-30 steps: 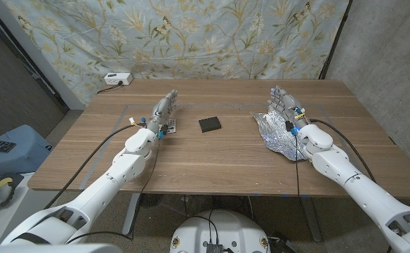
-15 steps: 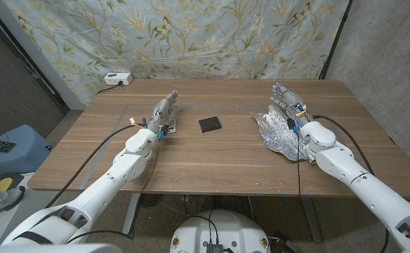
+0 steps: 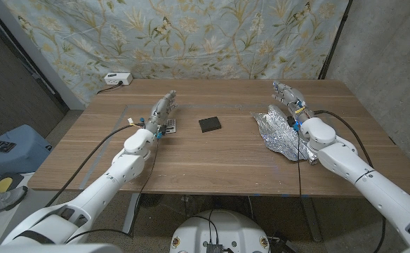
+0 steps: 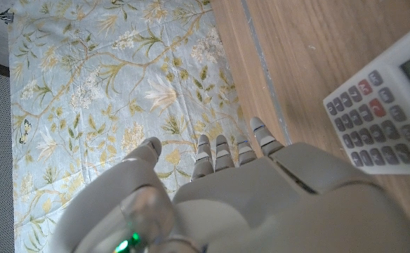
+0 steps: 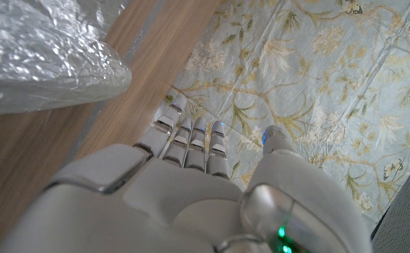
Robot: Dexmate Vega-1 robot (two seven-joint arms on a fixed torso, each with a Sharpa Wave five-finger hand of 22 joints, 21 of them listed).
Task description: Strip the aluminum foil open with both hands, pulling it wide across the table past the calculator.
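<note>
1. In the left wrist view the calculator [image 4: 384, 112] is cut off by the picture's edge: part of its keypad and a corner of its screen show, and the key markings are too small to read.
2. In the head view the left hand [image 3: 162, 110] stands in front of the calculator [image 3: 170, 126] and hides much of it.
3. The foil [image 5: 43, 53] runs off the edge of the right wrist view, so its full spread cannot be told there.
4. In the head view the right hand [image 3: 289, 99] and its wrist cover part of the foil [image 3: 279, 133].
5. The small dark thing [image 3: 210, 124] at mid-table is too small to identify.
6. The white box [image 3: 116, 77] at the far table edge is a power outlet with a black cord plugged in.
</note>
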